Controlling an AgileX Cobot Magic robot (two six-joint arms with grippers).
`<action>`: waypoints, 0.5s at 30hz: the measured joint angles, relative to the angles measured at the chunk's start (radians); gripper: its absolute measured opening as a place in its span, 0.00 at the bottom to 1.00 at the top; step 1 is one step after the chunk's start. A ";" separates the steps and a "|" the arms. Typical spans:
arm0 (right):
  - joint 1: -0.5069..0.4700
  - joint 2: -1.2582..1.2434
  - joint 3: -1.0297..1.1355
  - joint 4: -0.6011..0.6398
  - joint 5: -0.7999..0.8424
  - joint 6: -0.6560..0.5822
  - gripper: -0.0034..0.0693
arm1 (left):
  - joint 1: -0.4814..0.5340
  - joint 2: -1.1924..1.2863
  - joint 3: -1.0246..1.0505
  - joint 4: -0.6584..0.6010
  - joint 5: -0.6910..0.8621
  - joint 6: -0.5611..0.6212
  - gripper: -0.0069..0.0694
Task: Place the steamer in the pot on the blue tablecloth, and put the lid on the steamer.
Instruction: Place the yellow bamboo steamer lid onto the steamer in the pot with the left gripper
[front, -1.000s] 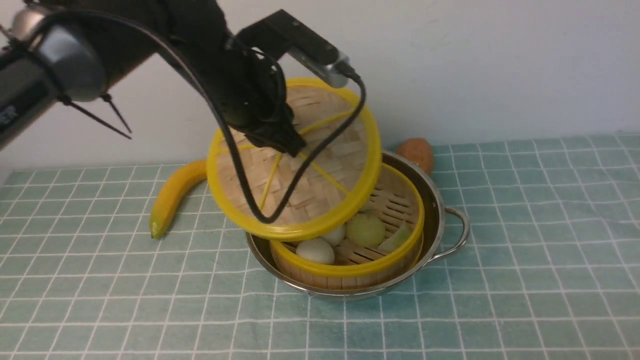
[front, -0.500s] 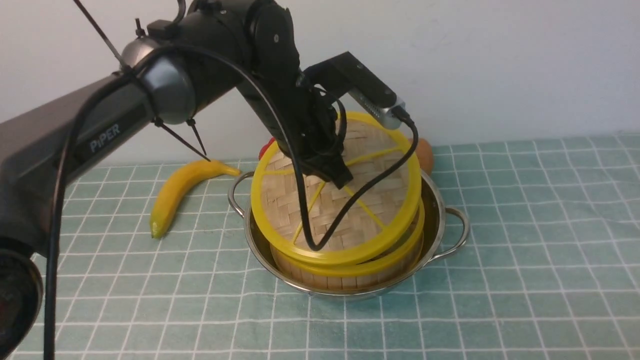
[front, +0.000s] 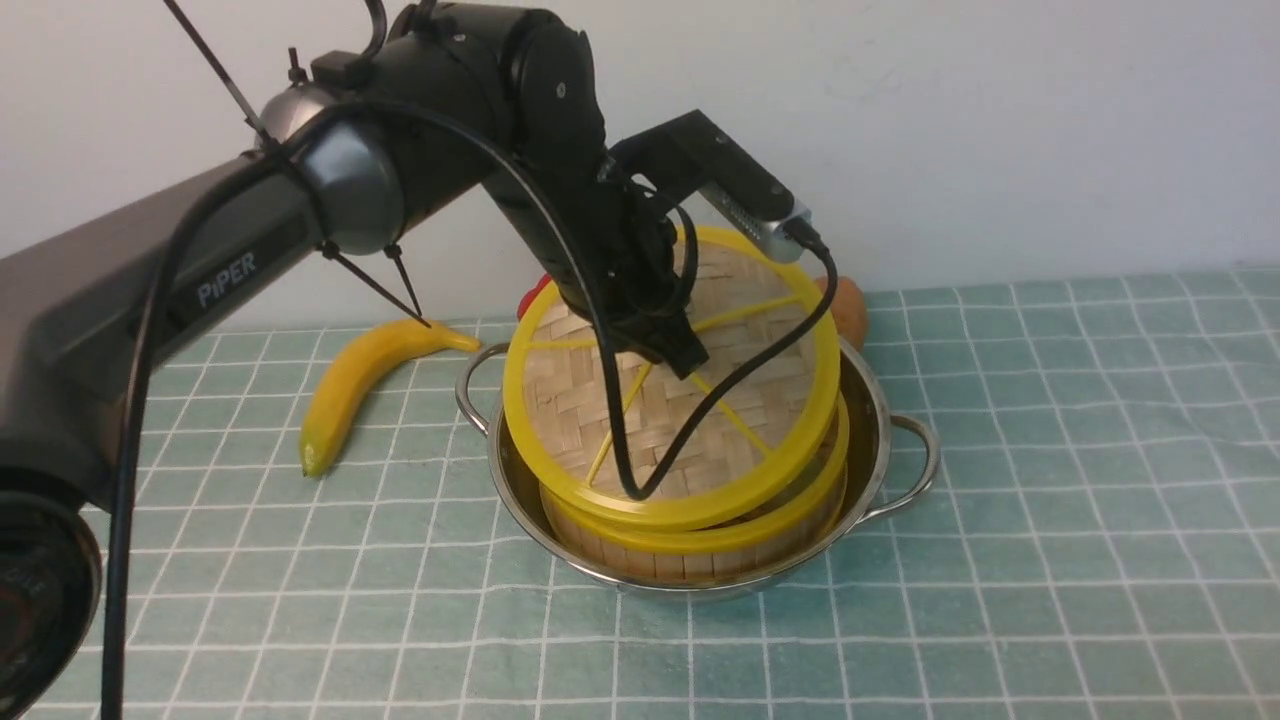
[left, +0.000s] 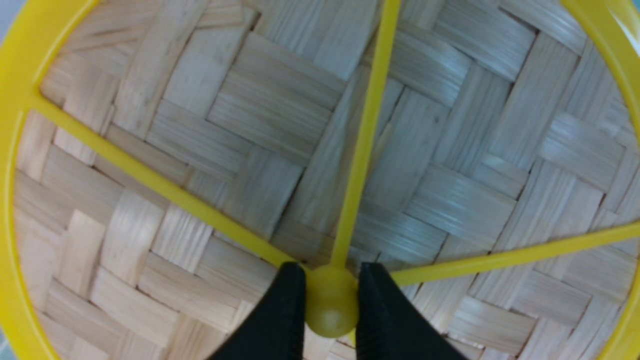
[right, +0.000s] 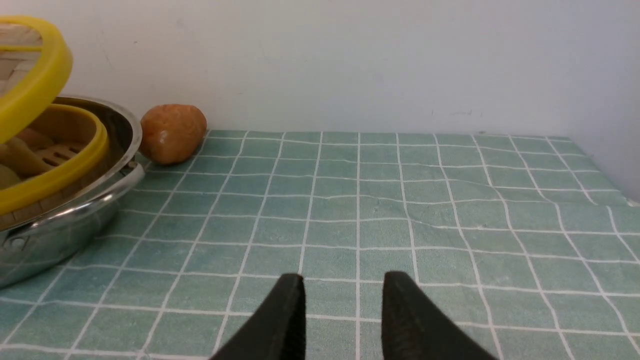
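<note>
Blue tablecloth, left claw pinching lid knob, steamer largely hidden beneath, right claw parted.

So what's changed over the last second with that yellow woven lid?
The left gripper, still shut on the knob of the lid, carried the lid rightward and down, from high over the left side of the pot to just above the steamer, now covering it from the front. The lid remains tilted, far edge raised. Steamer, pot and banana stayed put.
</note>
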 joint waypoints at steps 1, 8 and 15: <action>0.000 0.000 0.000 0.000 0.000 0.000 0.38 | 0.000 0.000 0.000 0.000 -0.001 0.000 0.24; 0.000 0.000 0.000 0.000 0.000 0.000 0.38 | 0.000 0.000 0.000 -0.012 -0.001 0.000 0.24; 0.000 0.000 0.000 0.000 0.000 0.000 0.38 | -0.001 0.006 0.000 -0.023 -0.001 0.000 0.24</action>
